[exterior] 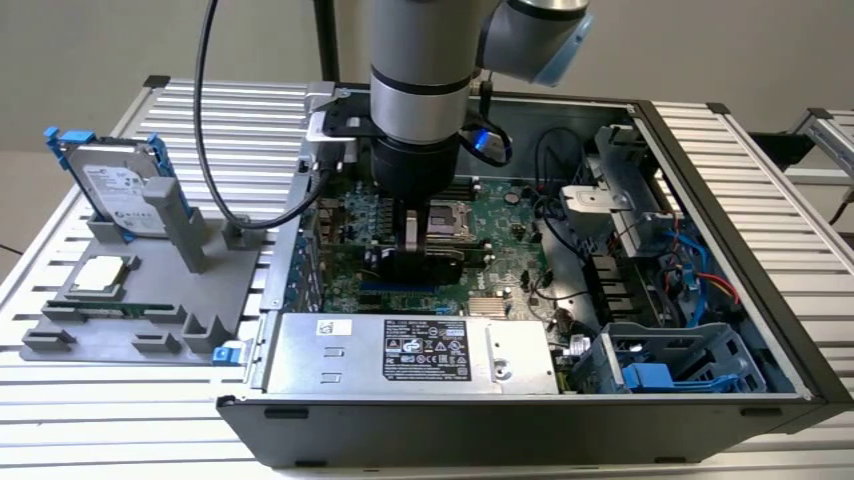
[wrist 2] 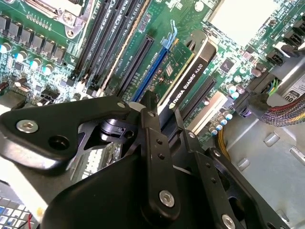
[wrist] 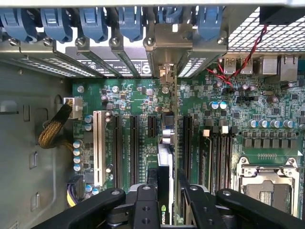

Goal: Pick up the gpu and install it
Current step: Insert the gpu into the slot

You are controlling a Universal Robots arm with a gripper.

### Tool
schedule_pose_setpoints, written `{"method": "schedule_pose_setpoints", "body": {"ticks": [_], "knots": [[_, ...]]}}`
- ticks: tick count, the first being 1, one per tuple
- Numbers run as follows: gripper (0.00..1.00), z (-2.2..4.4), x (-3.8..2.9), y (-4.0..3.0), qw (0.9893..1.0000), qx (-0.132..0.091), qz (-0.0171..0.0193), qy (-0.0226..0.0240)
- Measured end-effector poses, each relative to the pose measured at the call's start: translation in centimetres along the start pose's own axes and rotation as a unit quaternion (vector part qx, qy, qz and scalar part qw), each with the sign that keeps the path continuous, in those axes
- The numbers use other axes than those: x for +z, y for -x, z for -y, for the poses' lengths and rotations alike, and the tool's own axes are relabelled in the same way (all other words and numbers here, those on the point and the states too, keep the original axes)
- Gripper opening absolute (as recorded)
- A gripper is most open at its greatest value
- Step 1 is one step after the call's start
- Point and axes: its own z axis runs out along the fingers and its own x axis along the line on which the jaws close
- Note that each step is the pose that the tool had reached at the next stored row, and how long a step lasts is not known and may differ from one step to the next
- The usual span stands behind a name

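Your gripper point(exterior: 416, 262) is down inside the open computer case point(exterior: 747, 250), over the green motherboard point(exterior: 514, 215), and it is closed on the gpu point(wrist 2: 188, 71). In the second wrist view you see the card standing on edge between the black fingers point(wrist 2: 151, 143), its black cooler face turned toward the camera and its lower edge at the long blue slot point(wrist 2: 150, 71). Whether it is pressed fully into the slot you cannot tell from these pictures.

In the first wrist view the gpu point(wrist: 166, 162) runs away from the gripper point(wrist: 167, 205) toward the row of blue clips point(wrist: 90, 24) at the back wall of the case, and its silver bracket point(wrist: 167, 52) stands up among the slot covers there. A white slot point(wrist: 99, 145) and several black slots lie to one side of the card; the empty processor socket point(wrist: 267, 188) lies to the other side.

In the exterior view, a grey holder point(exterior: 147, 290) sits on the tabletop point(exterior: 54, 400) at the exterior view's left of the case. A silver hard drive with blue rails point(exterior: 114, 185) stands upright in it, a processor chip point(exterior: 104, 275) lies flat below that, and a narrow green memory stick point(exterior: 114, 310) rests on edge nearer the front. The power supply box point(exterior: 407, 352) sits along the near side of the case.
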Motion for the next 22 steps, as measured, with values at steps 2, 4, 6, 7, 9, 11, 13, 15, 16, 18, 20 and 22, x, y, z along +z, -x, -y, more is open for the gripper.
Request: {"method": "schedule_pose_setpoints", "body": {"ticks": [2, 4, 6, 7, 9, 11, 13, 15, 16, 18, 20, 22], "knots": [[0.00, 0.00, 0.13, 0.00, 1.0000, 0.000, -0.0002, 0.0001], [0.00, 0.00, 0.23, 0.01, 1.0000, 0.001, -0.0001, 0.0001], [0.00, 0.01, 0.26, 0.02, 1.0000, 0.001, -0.0003, 0.0002], [0.00, 0.01, 0.27, 0.02, 1.0000, 0.001, -0.0002, 0.0001], [0.00, 0.00, 0.29, 0.03, 1.0000, 0.001, -0.0001, 0.0001], [0.00, 0.00, 0.29, 0.03, 1.0000, 0.001, -0.0001, 0.0001], [0.00, 0.00, 0.29, 0.03, 1.0000, 0.001, -0.0001, 0.0001], [0.00, 0.00, 0.29, 0.03, 1.0000, 0.001, -0.0001, 0.0001], [0.00, 0.00, 0.30, 0.03, 1.0000, 0.001, 0.0000, 0.0001], [0.00, -0.05, 0.30, 0.03, 1.0000, 0.001, 0.0014, 0.0001], [0.00, -0.15, 0.32, 0.02, 1.0000, 0.001, 0.0028, 0.0000], [0.00, -0.16, 0.36, 0.03, 1.0000, 0.001, 0.0037, 0.0002]]}}
